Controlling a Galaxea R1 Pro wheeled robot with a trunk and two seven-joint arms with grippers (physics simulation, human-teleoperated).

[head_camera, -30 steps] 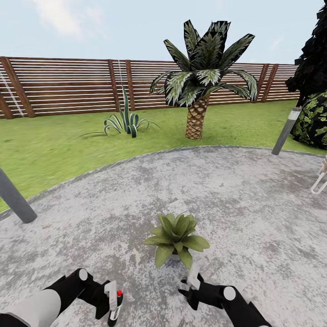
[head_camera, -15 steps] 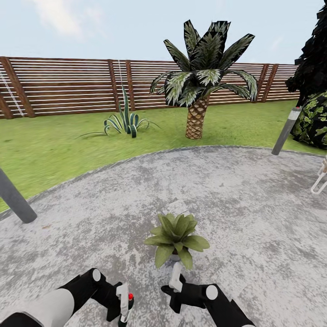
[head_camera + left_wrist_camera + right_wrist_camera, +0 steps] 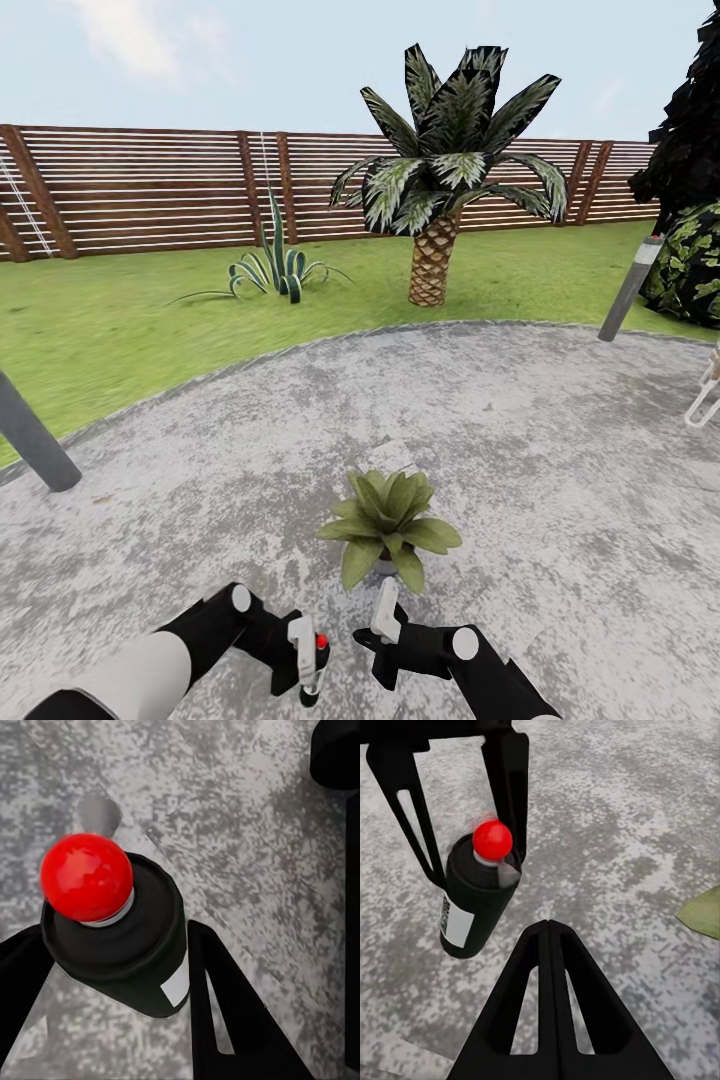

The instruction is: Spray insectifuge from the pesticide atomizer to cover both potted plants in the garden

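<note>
Ground: a round patio [image 3: 560,440] of grey speckled stone, its curved edge meeting a green lawn [image 3: 120,320] further out.

Boundary: a brown fence [image 3: 150,190] of horizontal wooden slats runs across the back, with pale sky above it.

Planting beyond the patio: a palm [image 3: 440,190] with a scaly trunk stands on the grass just past the stone edge; a spiky striped plant [image 3: 278,268] sits to its left; dark leafy bushes [image 3: 690,210] crowd the right side.

Posts: a grey lamp post [image 3: 630,288] leans at the patio's right edge, and another grey post [image 3: 32,432] stands at the left edge.

Potted plant: a low rosette of broad green leaves [image 3: 390,525] sits on the stone just ahead of both arms; its pot is barely seen.

Spray bottle: a slim dark bottle [image 3: 124,945] with a red ball top and a white label patch, held upright above the stone, near the plant and to its left.

Left gripper: [image 3: 308,655] its two black fingers [image 3: 225,1012] are closed against the bottle's sides, carrying it.

Right gripper: [image 3: 385,612] its fingers [image 3: 547,1005] are pressed together with nothing between them, pointing toward the bottle; how close it is to the bottle is hard to judge from here.

Far right: a white looped thing [image 3: 705,395] at the frame's edge, too cut off to name.
</note>
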